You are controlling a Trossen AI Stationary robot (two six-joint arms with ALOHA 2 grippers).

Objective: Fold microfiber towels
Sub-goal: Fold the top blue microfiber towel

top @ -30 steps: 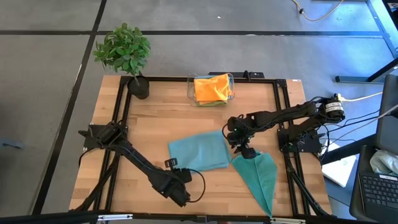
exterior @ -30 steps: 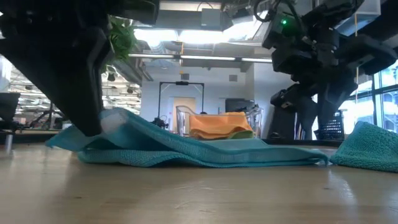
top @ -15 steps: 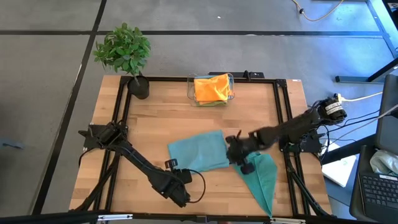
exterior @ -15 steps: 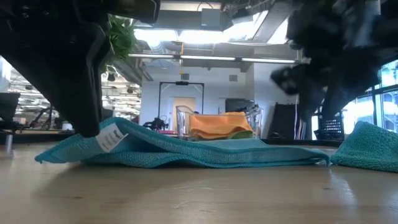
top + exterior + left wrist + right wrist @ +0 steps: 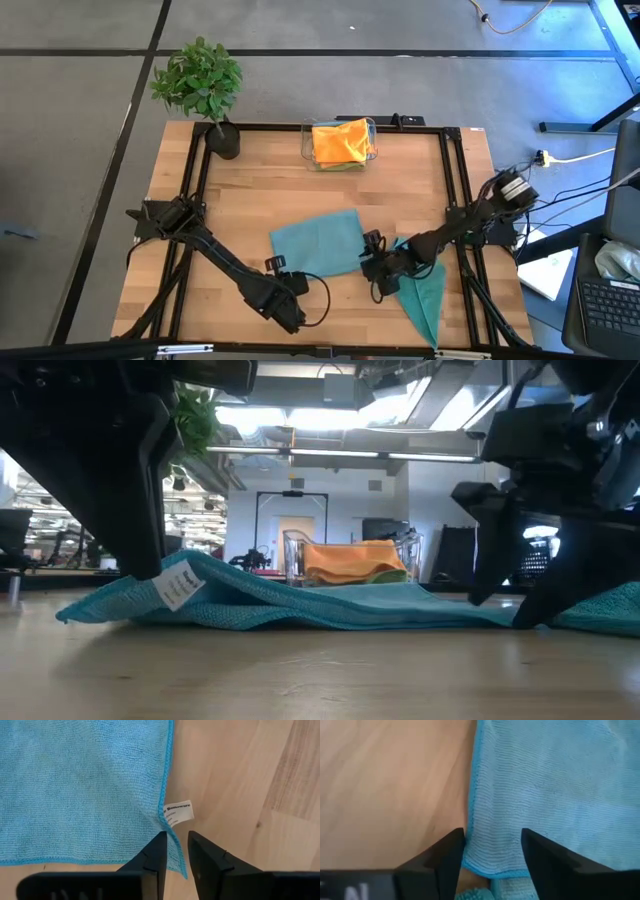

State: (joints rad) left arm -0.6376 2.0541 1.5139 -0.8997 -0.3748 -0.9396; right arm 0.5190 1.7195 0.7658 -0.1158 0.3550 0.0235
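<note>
- Now: left gripper [image 5: 174, 851], part open, straddles the near tagged corner of the flat teal microfiber towel [image 5: 318, 243] at table centre.
- Right gripper [image 5: 490, 851], fingers spread, straddling the opposite near corner.
- Next: close, lift both corners, fold away.

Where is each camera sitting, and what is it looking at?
High view: above the table, looking straight down on both dark arms, the spread teal towel and the clear bin.
Low view: at tabletop height, looking level across the towel into the room; arms come in from above.
Left wrist view: on the left arm, looking past the left gripper straddling the towel's corner by its white tag.
Right wrist view: on the right arm, looking past the open right gripper straddling a towel corner.
All four share the teal towel.
</note>
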